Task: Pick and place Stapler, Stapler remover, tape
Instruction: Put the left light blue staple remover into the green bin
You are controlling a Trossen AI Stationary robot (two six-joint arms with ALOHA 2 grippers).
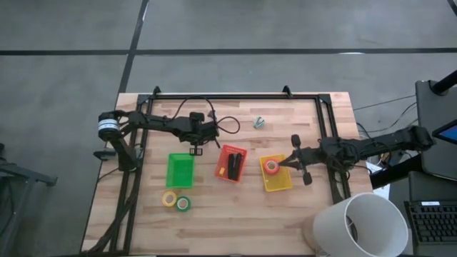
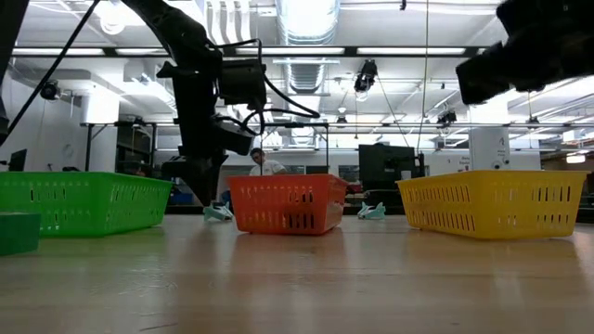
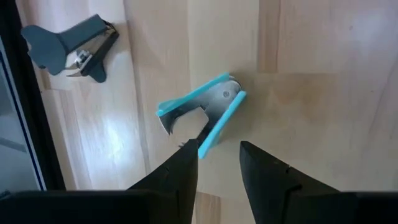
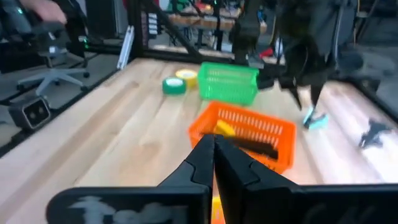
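My left gripper [image 3: 217, 155] is open and hovers close over a teal stapler remover [image 3: 202, 118] lying on the wood [image 1: 194, 150] beyond the green bin [image 1: 180, 171]. A dark grey remover [image 3: 71, 50] lies farther off [image 1: 258, 123]. The black stapler [image 1: 234, 165] lies in the orange bin [image 1: 231, 151]. My right gripper [image 4: 214, 146] is shut above the yellow bin [image 1: 280, 184], beside the red tape roll [image 1: 271, 166] that lies in it. The yellow roll [image 1: 169, 199] and green roll [image 1: 183, 204] lie flat on the table near its near edge.
A black frame rail [image 1: 235, 96] runs along the table's far edge and down both sides. A white cylinder [image 1: 357, 225] stands at the near right corner. Cables [image 1: 225, 125] loop behind the left arm. Bare wood lies between the bins and the near edge.
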